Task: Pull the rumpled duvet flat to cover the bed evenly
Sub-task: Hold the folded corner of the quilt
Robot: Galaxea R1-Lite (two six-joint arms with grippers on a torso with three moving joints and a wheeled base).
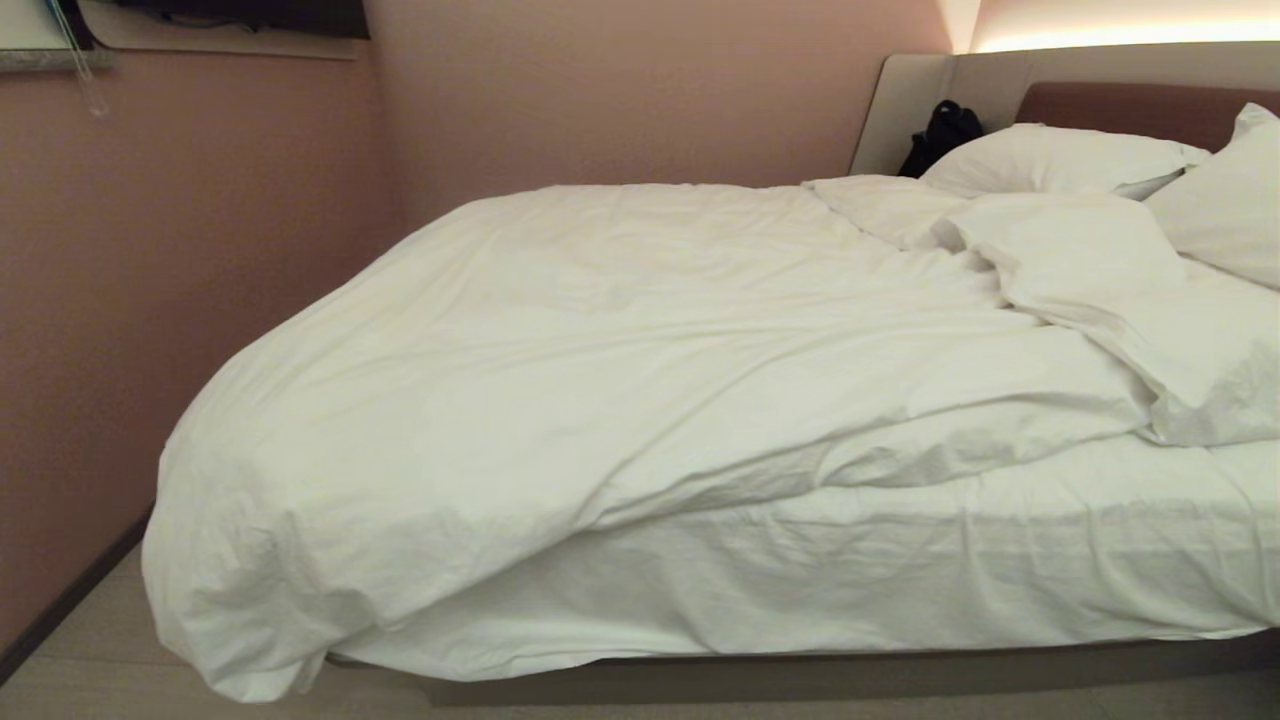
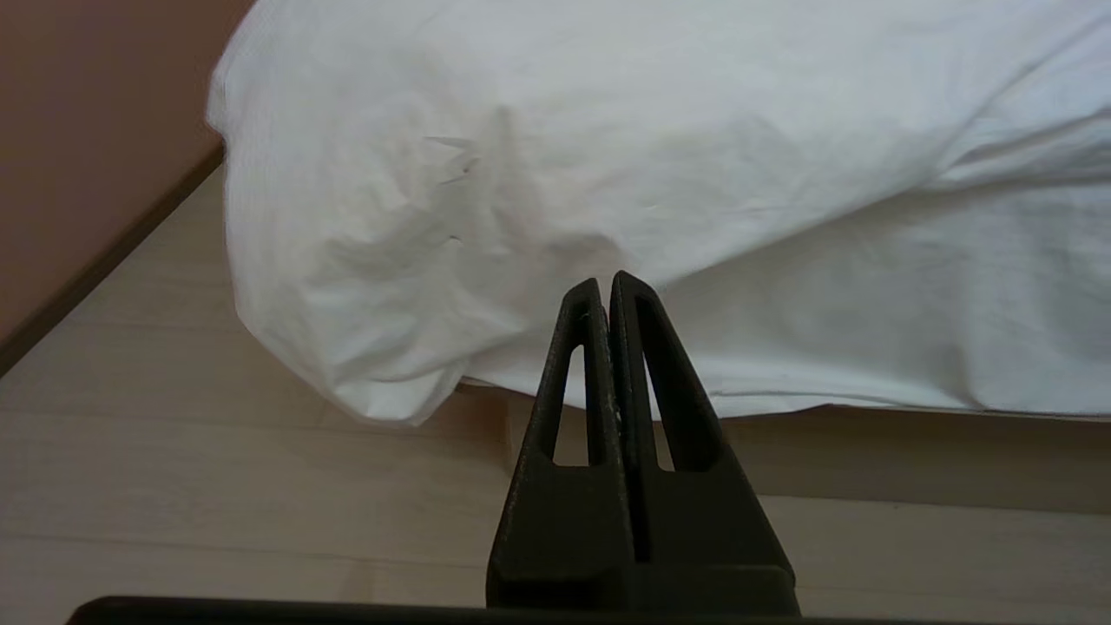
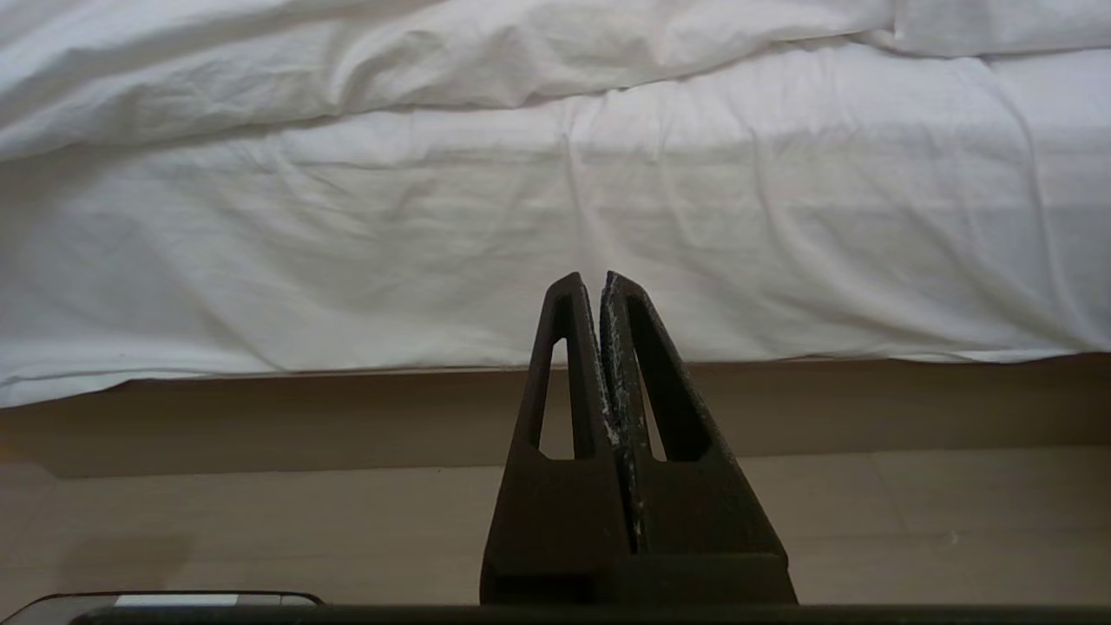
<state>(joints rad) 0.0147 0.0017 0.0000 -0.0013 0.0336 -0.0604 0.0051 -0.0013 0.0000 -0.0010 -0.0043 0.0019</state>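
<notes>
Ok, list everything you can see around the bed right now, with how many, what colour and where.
duvet: one, white, rumpled, bunched toward the foot end, a corner hanging over the bed's corner to the floor
bed: one, white sheet, grey-beige base, brown headboard, against the pink wall
pillows: at least two, white, at the head end
dark bag-like item: one, black, by the headboard surround
floor: light wood-look, beside the bed
left gripper: one, black, jaws shut, held off the hanging duvet corner
right gripper: one, black, jaws shut, facing the mattress side

No legible text, label or sign anywhere
</notes>
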